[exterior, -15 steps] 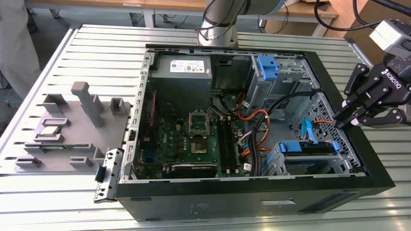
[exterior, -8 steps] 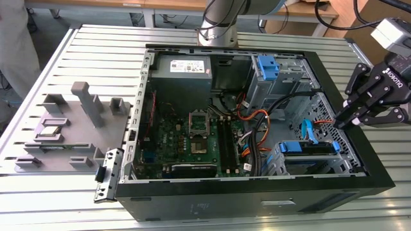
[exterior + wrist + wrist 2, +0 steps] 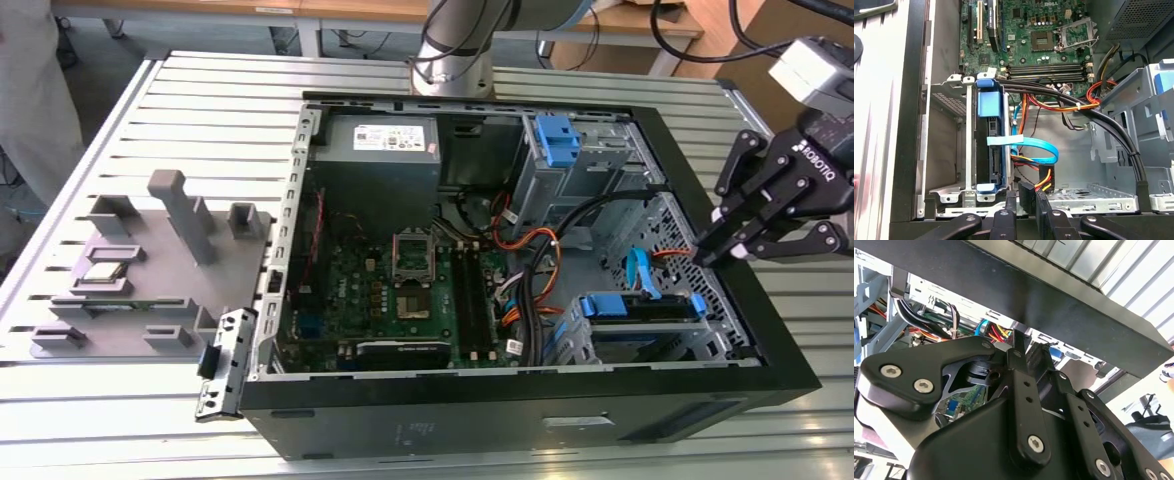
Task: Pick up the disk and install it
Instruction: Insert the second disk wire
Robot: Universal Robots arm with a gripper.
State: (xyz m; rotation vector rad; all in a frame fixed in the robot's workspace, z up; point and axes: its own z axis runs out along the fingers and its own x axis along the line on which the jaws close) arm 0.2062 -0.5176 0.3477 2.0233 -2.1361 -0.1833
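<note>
The disk (image 3: 641, 312) in its blue carrier sits in the lower drive cage of the open computer case (image 3: 534, 420), at the exterior view's right. In the first wrist view the disk (image 3: 990, 150) shows edge-on between the cage's metal rails, its blue tab toward the motherboard. My gripper (image 3: 707, 257) hangs over the case's right wall, a little above and to the right of the disk. Its fingers are part open with nothing between them, seen at the gripper (image 3: 1025, 347) tips in the second wrist view and at the gripper (image 3: 1025, 195) in the first wrist view.
A light blue flat cable (image 3: 1029, 146) and orange, red and black wire bundles (image 3: 1089, 107) run beside the disk's cage. A lone blue bracket (image 3: 554, 135) sits in the upper bay, by the grey power supply (image 3: 378, 138). A grey parts fixture (image 3: 147, 260) lies left of the case.
</note>
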